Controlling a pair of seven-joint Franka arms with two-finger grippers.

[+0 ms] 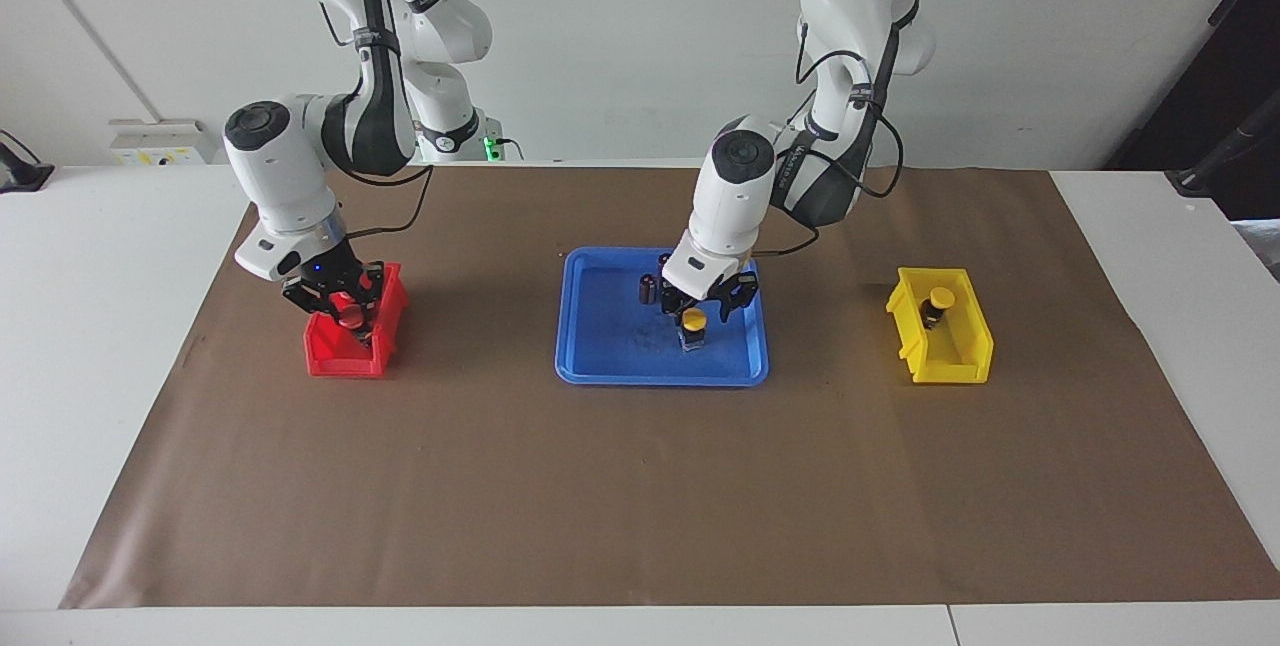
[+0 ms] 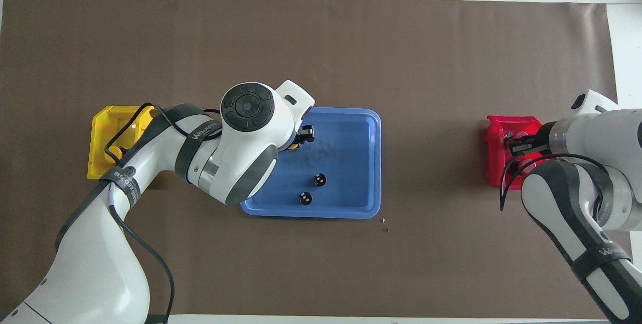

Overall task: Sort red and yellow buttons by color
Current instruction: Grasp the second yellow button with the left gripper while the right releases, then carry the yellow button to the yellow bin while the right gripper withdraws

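Note:
A yellow button stands on the blue tray, and my left gripper is down around its cap. In the overhead view the left wrist hides most of this button. Low inside the red bin, my right gripper is shut on a red button. Another red button lies in the same bin, partly under the right arm. A second yellow button sits in the yellow bin, at the left arm's end of the table.
Two dark cylinders stand on the blue tray, nearer to the robots than the yellow button. Brown paper covers the table under the tray and both bins.

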